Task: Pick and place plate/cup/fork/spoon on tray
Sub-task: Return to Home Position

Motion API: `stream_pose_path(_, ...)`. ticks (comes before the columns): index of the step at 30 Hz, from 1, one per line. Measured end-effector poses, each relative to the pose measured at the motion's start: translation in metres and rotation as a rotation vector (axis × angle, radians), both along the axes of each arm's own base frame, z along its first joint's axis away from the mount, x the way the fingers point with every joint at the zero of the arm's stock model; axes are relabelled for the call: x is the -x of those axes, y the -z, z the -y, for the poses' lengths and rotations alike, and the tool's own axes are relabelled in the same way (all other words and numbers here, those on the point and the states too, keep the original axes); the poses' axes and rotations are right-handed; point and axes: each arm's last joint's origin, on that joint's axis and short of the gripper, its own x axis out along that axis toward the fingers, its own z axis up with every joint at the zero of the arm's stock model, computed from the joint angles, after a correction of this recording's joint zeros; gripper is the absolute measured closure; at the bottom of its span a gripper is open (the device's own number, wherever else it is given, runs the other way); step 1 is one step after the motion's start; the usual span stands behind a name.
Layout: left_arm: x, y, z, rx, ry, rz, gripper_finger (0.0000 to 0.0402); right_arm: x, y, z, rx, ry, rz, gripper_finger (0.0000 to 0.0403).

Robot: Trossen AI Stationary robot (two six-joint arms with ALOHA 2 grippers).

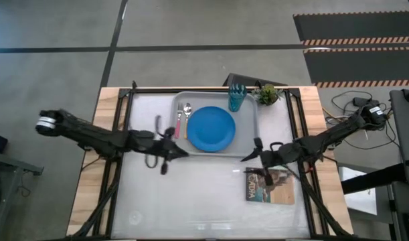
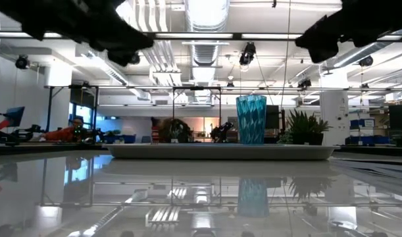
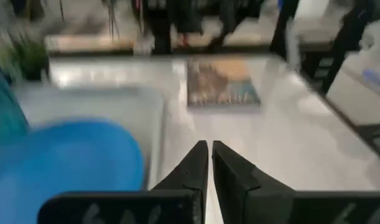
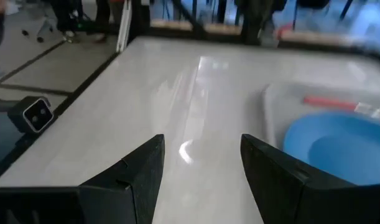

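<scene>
The light-grey tray (image 1: 248, 100) lies at the table's far middle. On it rest the blue plate (image 1: 211, 128), the teal cup (image 1: 237, 97) at its far right corner, and the pink-handled fork (image 1: 179, 124) and the orange-handled spoon (image 1: 187, 117) along its left side. My left gripper (image 1: 181, 151) is shut and empty, above the table by the tray's near left corner. My right gripper (image 1: 250, 154) is open and empty, by the tray's near right corner. The cup also shows upright in the low view (image 2: 251, 119).
A small green potted plant (image 1: 267, 94) stands right of the cup at the table's far edge. A brown picture-covered book (image 1: 268, 185) lies on the table's near right part. Bare table surface lies near the front.
</scene>
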Motion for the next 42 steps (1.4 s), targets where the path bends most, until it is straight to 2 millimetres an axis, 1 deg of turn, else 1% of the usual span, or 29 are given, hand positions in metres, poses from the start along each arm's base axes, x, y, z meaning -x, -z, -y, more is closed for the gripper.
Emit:
stream_pose_path(2,0.016,-0.003,-0.005,-0.012,-0.004,0.076,0.0397,0.008,-0.003,0.005,0.031,-0.004,0.061,0.0202)
stream_pose_path(4,0.032,0.001,-0.009,0.001,-0.020,0.122,0.0400,0.015,-0.006,0.010,0.050,-0.004,0.131,0.0202)
stream_pose_path(8,0.058,0.010,-0.013,0.088,-0.038,0.223,0.0401,0.032,-0.009,0.018,0.079,-0.001,0.221,0.0202)
stream_pose_path(11,0.072,0.019,-0.015,0.142,-0.046,0.259,0.0401,0.044,-0.012,0.023,0.080,0.003,0.288,0.0202)
stream_pose_path(16,0.090,0.037,-0.017,0.147,-0.045,0.285,0.0401,0.064,-0.014,0.030,0.049,0.011,0.393,0.0202)
stream_pose_path(21,0.101,0.052,-0.018,0.178,-0.046,0.312,0.0402,0.087,-0.016,0.038,0.008,0.021,0.507,0.0202)
stream_pose_path(27,0.104,0.050,-0.018,0.169,-0.039,0.333,0.0402,0.099,-0.011,0.042,0.025,0.021,0.531,0.0202)
stream_pose_path(33,0.104,0.051,-0.018,0.152,-0.029,0.332,0.0402,0.113,-0.012,0.047,0.044,0.023,0.585,0.0202)
stream_pose_path(35,0.105,0.049,-0.016,0.161,0.023,0.339,0.0402,0.112,-0.007,0.047,0.069,0.015,0.528,0.0202)
stream_pose_path(37,0.106,0.044,-0.014,0.182,0.101,0.355,0.0402,0.114,-0.013,0.047,0.065,0.003,0.541,0.0202)
stream_pose_path(38,0.108,0.040,-0.013,0.197,0.132,0.375,0.0402,0.113,-0.013,0.047,0.065,0.000,0.539,0.0202)
stream_pose_path(39,0.109,0.037,-0.013,0.201,0.147,0.383,0.0402,0.113,-0.011,0.046,0.068,-0.007,0.527,0.0202)
stream_pose_path(40,0.110,0.037,-0.013,0.202,0.149,0.371,0.0401,0.114,-0.012,0.047,0.063,-0.014,0.539,0.0202)
stream_pose_path(42,0.112,0.040,-0.013,0.207,0.143,0.340,0.0401,0.114,-0.008,0.046,0.076,-0.019,0.507,0.0202)
